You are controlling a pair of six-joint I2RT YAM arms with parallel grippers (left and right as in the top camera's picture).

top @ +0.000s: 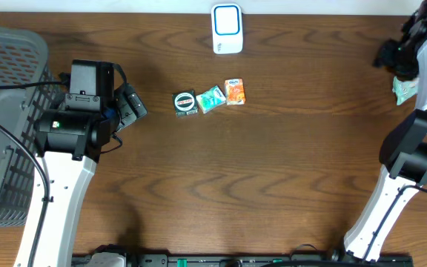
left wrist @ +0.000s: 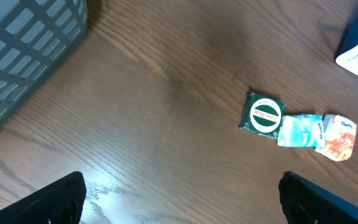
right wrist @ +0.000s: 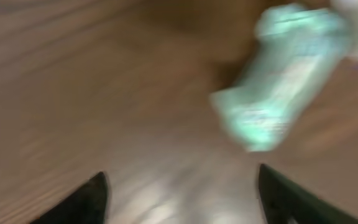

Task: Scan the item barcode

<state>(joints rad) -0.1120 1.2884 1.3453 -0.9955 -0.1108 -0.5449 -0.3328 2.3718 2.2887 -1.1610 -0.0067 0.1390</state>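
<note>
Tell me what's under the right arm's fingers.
Below the right fingers a pale green packet shows, blurred, over the brown table. Whether it touches the wood cannot be told, and its underside is hidden.

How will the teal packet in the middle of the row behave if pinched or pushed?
The teal packet looks flat and crinkled, so probably floppy and light. Its glossy wrapper may slip. It abuts the orange packet, so a push likely moves both.
</note>
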